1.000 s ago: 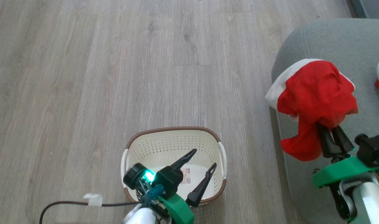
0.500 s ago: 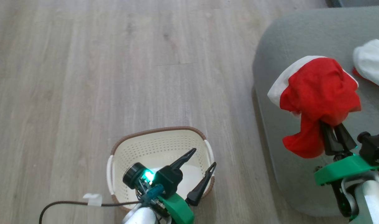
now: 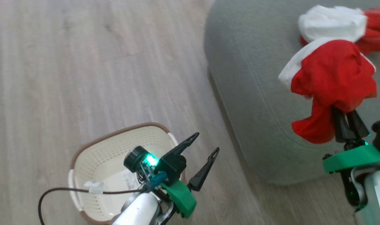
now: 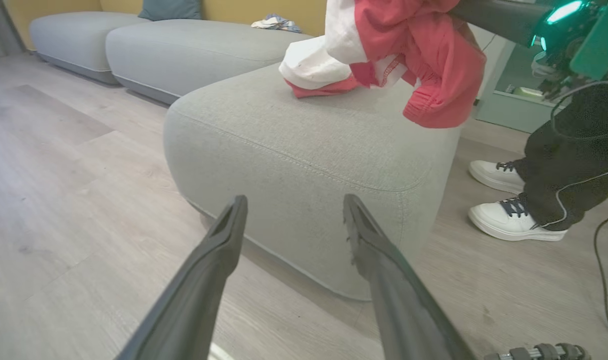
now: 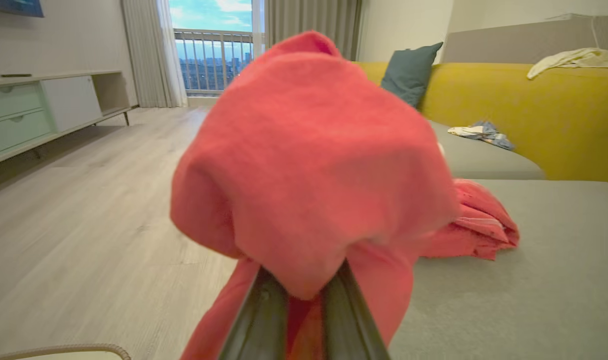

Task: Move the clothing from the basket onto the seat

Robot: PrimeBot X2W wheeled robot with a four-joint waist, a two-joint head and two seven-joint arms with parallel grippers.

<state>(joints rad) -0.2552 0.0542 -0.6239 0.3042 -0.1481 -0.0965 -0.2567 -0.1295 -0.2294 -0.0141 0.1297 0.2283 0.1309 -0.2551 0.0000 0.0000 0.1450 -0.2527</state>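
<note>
Above the seat (image 3: 252,93) near its edge, a red garment (image 3: 333,72) hangs from the right gripper (image 3: 344,117), fingers closed on it; second garment (image 3: 333,22) lies further in. The left gripper (image 3: 207,142), fingers wide and empty, sits at the basket (image 3: 115,132) rim, open floor (image 3: 83,62) around.

Looks like a home living room: yellow sofa (image 5: 523,125) with teal cushion (image 5: 408,70) at upper right of the right wrist view, curtains (image 5: 149,50) and balcony window (image 5: 214,55) at top centre, low sideboard (image 5: 34,110) at left, pale wood-look floor (image 5: 84,210) below.
</note>
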